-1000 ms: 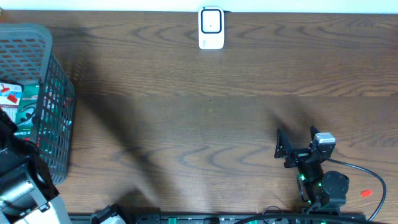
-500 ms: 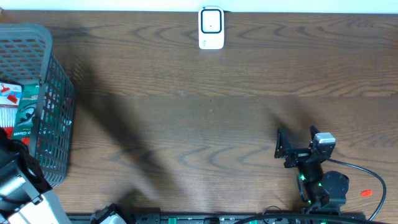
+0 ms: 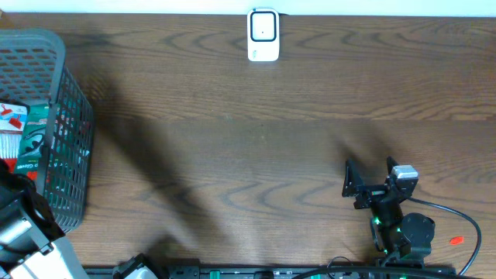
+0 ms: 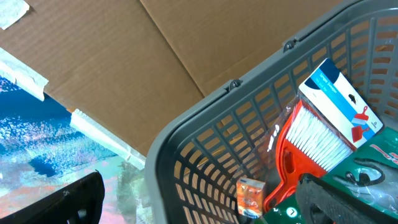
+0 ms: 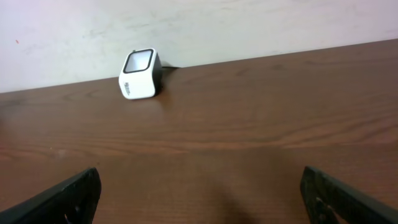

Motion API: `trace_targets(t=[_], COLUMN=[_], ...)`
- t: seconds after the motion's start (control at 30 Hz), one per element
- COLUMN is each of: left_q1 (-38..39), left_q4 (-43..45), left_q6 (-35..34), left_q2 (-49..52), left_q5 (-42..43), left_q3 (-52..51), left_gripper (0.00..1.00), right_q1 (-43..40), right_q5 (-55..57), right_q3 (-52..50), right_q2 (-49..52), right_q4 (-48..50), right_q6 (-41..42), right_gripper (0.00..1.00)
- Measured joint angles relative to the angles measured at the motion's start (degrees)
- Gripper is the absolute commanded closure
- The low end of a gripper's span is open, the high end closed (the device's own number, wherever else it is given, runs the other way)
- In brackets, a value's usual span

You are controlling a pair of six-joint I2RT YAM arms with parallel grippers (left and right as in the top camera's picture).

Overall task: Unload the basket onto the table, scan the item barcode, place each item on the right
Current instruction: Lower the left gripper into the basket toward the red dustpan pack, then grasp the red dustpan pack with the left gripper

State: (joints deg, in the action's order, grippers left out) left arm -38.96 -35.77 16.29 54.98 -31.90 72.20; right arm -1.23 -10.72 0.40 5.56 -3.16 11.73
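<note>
On the brown worktop (image 3: 256,147) we see a white barcode scanner (image 3: 263,35) standing at the far edge, near the middle. In the right wrist view its dark-framed window (image 5: 138,61) is tilted upward, and a pale wall (image 5: 249,25) rises just behind it.

Everything that could be scanned lies in a grey mesh basket (image 3: 70,116) at the left end of the worktop, well apart from the scanner. Through the left wrist camera we make out a red dustpan-and-brush set (image 4: 311,149) with white bristles and a blue-and-white card. A green packet (image 4: 379,165) lies just beside it, and a small orange box (image 4: 250,198) sits close to the basket wall. Brown cardboard (image 4: 124,50) shows beyond the basket rim.

The left arm (image 3: 27,232) sits at the near left corner, next to the basket. The left jaws stand wide apart with nothing between them, pointed into the basket and touching none of its contents.

The right arm (image 3: 399,225) sits at the near right, well apart from both scanner and basket. The right jaws are likewise spread wide and empty over bare worktop, facing the scanner.
</note>
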Motion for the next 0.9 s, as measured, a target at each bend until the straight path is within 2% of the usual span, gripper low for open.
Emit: trace_targets(t=[0.57, 0.9], left_q1=[-0.28, -5.70], left_q4=[-0.15, -0.42], left_q6=[0.00, -0.02], left_q2=[1.16, 7.21], left_q5=[0.00, 0.11], left_q3=[-0.24, -0.42], left_gripper=[0.02, 0.02], right_q1=[0.00, 0.00], right_q5=[0.02, 0.02], right_q3=[0.00, 0.00], right_q2=[0.00, 0.00], right_q4=[0.00, 0.00], right_q6=[0.00, 0.00], right_gripper=[0.01, 0.01])
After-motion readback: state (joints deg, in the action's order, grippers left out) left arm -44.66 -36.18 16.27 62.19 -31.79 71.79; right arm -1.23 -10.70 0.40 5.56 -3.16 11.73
